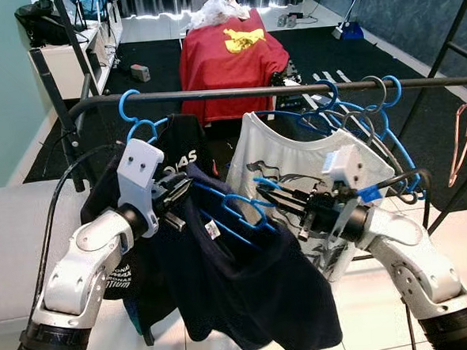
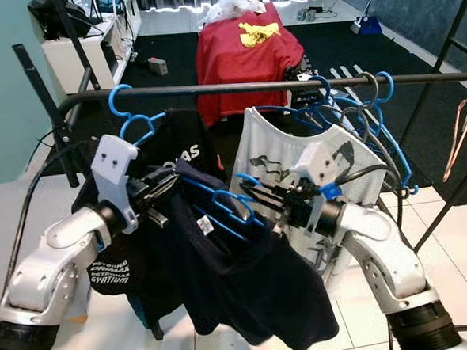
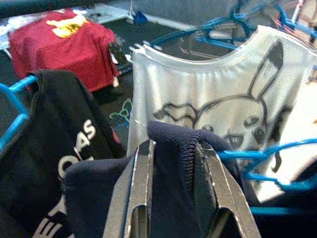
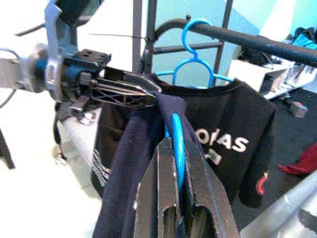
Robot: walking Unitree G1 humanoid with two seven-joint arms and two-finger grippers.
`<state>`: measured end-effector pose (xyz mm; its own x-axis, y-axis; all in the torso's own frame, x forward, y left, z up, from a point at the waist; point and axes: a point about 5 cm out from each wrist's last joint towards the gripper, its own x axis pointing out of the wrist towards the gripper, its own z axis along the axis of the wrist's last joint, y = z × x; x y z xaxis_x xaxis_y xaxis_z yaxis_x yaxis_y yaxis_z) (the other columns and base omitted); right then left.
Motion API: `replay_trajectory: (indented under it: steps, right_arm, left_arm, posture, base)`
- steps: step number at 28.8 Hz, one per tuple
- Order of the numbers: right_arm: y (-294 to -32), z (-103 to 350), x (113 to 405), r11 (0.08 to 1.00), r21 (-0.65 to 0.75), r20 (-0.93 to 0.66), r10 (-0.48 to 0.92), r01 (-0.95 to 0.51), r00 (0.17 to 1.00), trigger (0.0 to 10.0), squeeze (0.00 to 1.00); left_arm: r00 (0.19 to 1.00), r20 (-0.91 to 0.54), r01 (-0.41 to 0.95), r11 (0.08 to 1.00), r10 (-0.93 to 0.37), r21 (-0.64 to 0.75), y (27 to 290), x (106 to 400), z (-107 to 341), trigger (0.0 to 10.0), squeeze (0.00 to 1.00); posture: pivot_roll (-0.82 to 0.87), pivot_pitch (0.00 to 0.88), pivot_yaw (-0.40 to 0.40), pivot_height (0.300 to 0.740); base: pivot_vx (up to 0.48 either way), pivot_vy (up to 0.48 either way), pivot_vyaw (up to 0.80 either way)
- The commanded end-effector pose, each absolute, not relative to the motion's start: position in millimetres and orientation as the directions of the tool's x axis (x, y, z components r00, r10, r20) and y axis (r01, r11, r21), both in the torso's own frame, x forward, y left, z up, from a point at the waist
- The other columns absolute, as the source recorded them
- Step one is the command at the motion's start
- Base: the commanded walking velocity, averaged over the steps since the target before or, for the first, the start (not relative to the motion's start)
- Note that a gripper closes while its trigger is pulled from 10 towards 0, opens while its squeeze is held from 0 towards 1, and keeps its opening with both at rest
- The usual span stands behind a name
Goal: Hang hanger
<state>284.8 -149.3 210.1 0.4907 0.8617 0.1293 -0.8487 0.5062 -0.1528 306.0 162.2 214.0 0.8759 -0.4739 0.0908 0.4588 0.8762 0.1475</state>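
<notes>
Below the black metal clothes rail [image 1: 236, 92], the left gripper [image 1: 174, 196] pinches the dark navy shirt [image 1: 248, 285] (steadying it) while the right gripper [image 1: 286, 199] clamps its blue plastic hanger [image 1: 237, 210], ready for lifting.

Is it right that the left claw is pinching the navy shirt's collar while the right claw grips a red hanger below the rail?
Not quite: the hanger in the right claw is blue, not red, as the right wrist view shows. The rest holds: the left claw pinches the navy shirt at its collar, below the rail.
</notes>
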Motion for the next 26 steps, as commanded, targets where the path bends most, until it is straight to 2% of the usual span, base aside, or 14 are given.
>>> replay_trajectory:
  steps: [1,3,4,7,11,12,17,18,22,23,24,26]
  right_arm:
    - [-149,231,281,0.46,-0.16,0.2,0.882,-0.874,0.427,0.0,0.0]
    - [-153,239,280,0.395,-0.148,0.194,0.911,-0.907,0.365,0.0,0.0]
    - [-153,239,280,0.395,-0.148,0.194,0.911,-0.907,0.365,0.0,0.0]
    - [-155,247,279,0.322,-0.143,0.165,0.94,-0.936,0.298,0.0,0.0]
    - [-156,249,279,0.292,-0.143,0.146,0.951,-0.946,0.271,0.0,0.0]
    - [-156,250,279,0.283,-0.145,0.141,0.954,-0.948,0.263,0.0,0.0]
    - [-156,250,281,0.263,-0.134,0.109,0.962,-0.955,0.25,0.0,0.0]
    - [-155,250,282,0.257,-0.13,0.101,0.964,-0.958,0.245,0.0,0.0]
    - [-154,254,283,0.249,-0.125,0.116,0.965,-0.96,0.235,0.0,0.0]
    - [-154,255,283,0.248,-0.123,0.119,0.965,-0.961,0.234,0.0,0.0]
    - [-154,255,283,0.248,-0.123,0.119,0.965,-0.961,0.234,0.0,0.0]
    - [-155,256,284,0.251,-0.119,0.123,0.964,-0.961,0.236,0.0,0.0]
  left_arm:
    - [0.891,0.143,0.415,0.9,-0.432,0.134,172,305,227,10.0,0.0]
    - [0.855,0.137,0.488,0.866,-0.5,0.114,174,294,229,10.0,0.0]
    - [0.855,0.137,0.488,0.866,-0.5,0.114,174,294,229,10.0,0.0]
    - [0.775,0.073,0.615,0.776,-0.628,0.143,161,275,224,10.0,0.0]
    - [0.76,0.029,0.636,0.752,-0.649,0.17,155,268,219,10.0,0.0]
    - [0.771,0.021,0.624,0.762,-0.636,0.173,155,268,217,10.0,1.0]
    - [0.751,-0.038,0.654,0.736,-0.659,0.175,152,263,213,10.0,1.0]
    - [0.745,-0.072,0.665,0.732,-0.663,0.148,154,262,211,10.0,0.0]
    - [0.774,-0.116,0.631,0.745,-0.622,0.218,161,265,212,10.0,0.0]
    - [0.79,-0.137,0.611,0.747,-0.598,0.262,163,267,211,10.0,1.0]
    - [0.79,-0.137,0.611,0.747,-0.598,0.262,163,267,211,10.0,1.0]
    - [0.835,-0.189,0.549,0.77,-0.516,0.325,163,268,205,10.0,1.0]
  posture:
    - [-0.04,0.07,-0.01,0.74]
    - [-0.04,0.073,-0.009,0.74]
    - [-0.04,0.073,-0.009,0.74]
    - [-0.04,0.075,-0.012,0.74]
    - [-0.04,0.077,-0.018,0.74]
    - [-0.04,0.077,-0.024,0.74]
    - [-0.04,0.077,-0.033,0.74]
    - [-0.04,0.075,-0.031,0.74]
    - [-0.04,0.076,-0.025,0.74]
    - [-0.04,0.077,-0.024,0.74]
    - [-0.04,0.077,-0.024,0.74]
    - [-0.04,0.075,-0.024,0.74]
  base:
    - [0.0,0.0,0.0]
    - [0.0,0.0,0.0]
    - [0.0,0.0,0.0]
    - [0.0,0.0,0.0]
    - [0.0,0.0,0.0]
    - [0.0,0.0,0.0]
    - [0.0,0.0,0.0]
    - [0.0,0.0,0.0]
    - [0.0,0.0,0.0]
    - [0.0,0.0,0.0]
    - [0.0,0.0,0.0]
    - [0.0,0.0,0.0]
